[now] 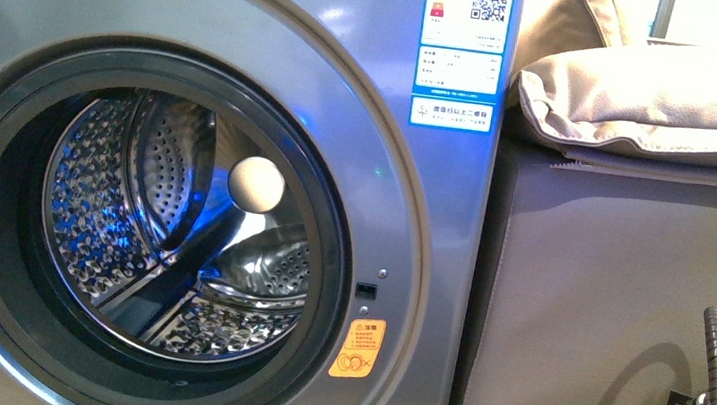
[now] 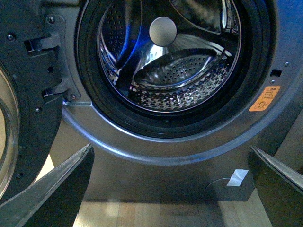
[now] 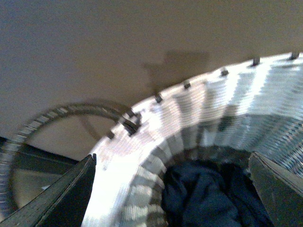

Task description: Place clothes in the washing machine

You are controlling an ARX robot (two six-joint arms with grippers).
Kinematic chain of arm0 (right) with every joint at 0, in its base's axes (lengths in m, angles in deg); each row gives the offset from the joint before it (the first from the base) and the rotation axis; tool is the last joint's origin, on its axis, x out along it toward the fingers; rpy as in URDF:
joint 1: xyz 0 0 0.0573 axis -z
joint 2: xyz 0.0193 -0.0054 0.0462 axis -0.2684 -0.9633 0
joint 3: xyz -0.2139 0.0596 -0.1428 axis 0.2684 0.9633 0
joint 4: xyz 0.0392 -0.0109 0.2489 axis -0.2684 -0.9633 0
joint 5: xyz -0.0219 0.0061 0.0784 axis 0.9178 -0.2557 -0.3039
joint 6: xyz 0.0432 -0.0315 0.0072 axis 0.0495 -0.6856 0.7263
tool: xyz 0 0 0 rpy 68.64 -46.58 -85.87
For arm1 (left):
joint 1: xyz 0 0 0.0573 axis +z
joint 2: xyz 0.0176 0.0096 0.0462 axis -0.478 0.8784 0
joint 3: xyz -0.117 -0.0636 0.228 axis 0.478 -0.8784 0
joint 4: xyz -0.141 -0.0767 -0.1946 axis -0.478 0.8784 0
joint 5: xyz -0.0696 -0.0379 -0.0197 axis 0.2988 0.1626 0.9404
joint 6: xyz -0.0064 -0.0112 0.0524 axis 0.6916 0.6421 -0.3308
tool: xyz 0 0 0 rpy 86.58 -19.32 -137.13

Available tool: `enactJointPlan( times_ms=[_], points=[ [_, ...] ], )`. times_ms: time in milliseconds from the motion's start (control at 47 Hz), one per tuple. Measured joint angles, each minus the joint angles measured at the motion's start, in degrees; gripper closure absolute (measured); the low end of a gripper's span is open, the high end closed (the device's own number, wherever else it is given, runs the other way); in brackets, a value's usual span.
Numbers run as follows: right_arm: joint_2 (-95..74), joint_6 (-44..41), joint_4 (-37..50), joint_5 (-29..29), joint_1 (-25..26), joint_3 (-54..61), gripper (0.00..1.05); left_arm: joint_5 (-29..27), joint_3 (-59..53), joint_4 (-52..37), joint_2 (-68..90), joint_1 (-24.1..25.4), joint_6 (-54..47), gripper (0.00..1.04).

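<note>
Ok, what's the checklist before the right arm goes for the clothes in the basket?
1. Door of the silver-grey front-loader washing machine open: ok, swung aside.
2. Perforated steel drum free of laundry: ok, no fabric visible.
3. Dark navy-blue fabric clothes located: ok, inside the white woven basket.
4. Right gripper open and empty above them: ok.
5. Left gripper outside the drum mouth: ok, open, empty, facing it.
6. Garment count, snags on the basket rim: cannot tell, right wrist view is blurred.
</note>
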Motion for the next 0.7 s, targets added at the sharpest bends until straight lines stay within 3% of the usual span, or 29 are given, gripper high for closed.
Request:
enactJointPlan(
  times_ms=[213,701],
  points=[
    [-12.5,-7.7,-0.3,7.0,0.0,0.3,0.08,0.0,0.0,0.0,0.0,0.0,0.0,0.07],
    [-34.3,-8.7,15.1,9.3,2.1,2.9,0.08,0.0,0.0,0.0,0.0,0.0,0.0,0.07]
  ],
)
